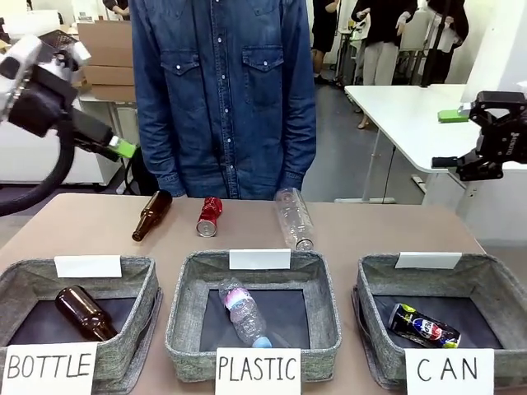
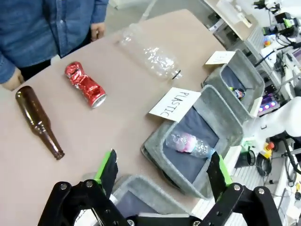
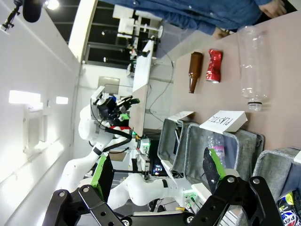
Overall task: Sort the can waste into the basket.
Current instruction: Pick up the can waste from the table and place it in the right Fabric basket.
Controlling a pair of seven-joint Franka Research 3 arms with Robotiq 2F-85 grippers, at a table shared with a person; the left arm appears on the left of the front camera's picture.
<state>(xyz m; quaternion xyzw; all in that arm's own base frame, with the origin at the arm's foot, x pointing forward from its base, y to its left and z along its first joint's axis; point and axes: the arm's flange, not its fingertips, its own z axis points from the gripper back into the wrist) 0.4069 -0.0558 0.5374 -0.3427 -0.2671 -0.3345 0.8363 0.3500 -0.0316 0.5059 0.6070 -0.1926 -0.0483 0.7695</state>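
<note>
One dark can (image 1: 424,326) already lies in the basket signed CAN (image 1: 380,265), at the right of the row. The red can (image 1: 209,216) lies on its side on the bench (image 1: 82,230), near the far edge, just in front of the person. So we judge the job half done.

The left fingers (image 2: 109,169) are spread wide and hold nothing. The right fingers (image 3: 209,167) are the same, wide apart and empty. Both arms hang high, well apart from the red can.

We see several ways this could go wrong:
- **Neighbours:** The red can sits between a brown bottle (image 1: 152,215) and a clear plastic bottle (image 1: 294,217). Wide-spread fingers coming down carelessly could knock either one, and both look free to roll.
- **Grip:** The can is crumpled and pinched at the waist, so a grip across the dents may slip or twist.
- **Carry:** The way to the right passes over the basket signed PLASTIC (image 1: 185,313). An early release there would sort the can wrongly.
- **Person:** The person's hands rest close behind the can, so a reach that runs too deep could meet them.
</note>
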